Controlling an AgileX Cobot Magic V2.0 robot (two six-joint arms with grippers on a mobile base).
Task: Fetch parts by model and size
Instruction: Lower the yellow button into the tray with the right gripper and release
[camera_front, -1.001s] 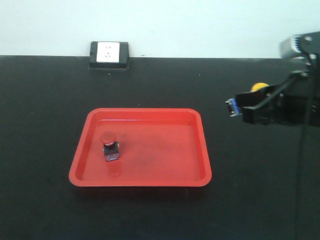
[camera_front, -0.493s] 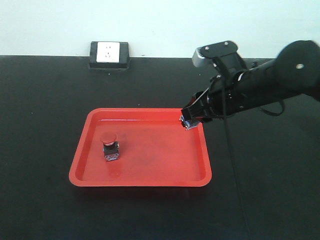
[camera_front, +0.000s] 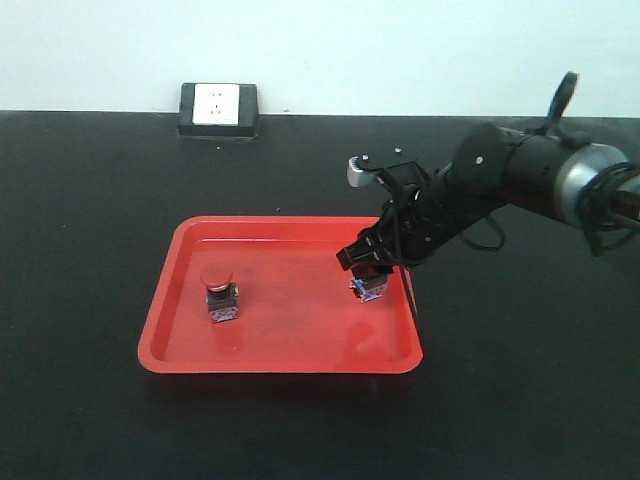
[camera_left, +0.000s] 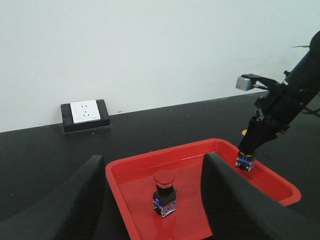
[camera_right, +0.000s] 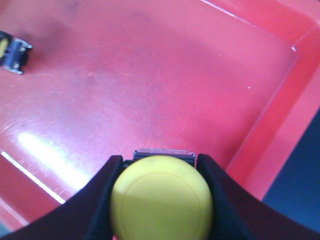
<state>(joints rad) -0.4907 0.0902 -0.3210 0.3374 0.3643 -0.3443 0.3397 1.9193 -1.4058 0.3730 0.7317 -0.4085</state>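
The right gripper has swung in from off the surface's right side and now hangs low over the right part of the red tray, clamped on the yellow switch, whose base looks at or just above the tray floor. The red switch already stands near the tray's left edge. The left gripper waits with jaws apart, empty. Release is probably all that's left for this second part.

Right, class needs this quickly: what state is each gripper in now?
Left gripper: open, holding nothing.
Right gripper: closed on the yellow-capped switch, over the red tray.
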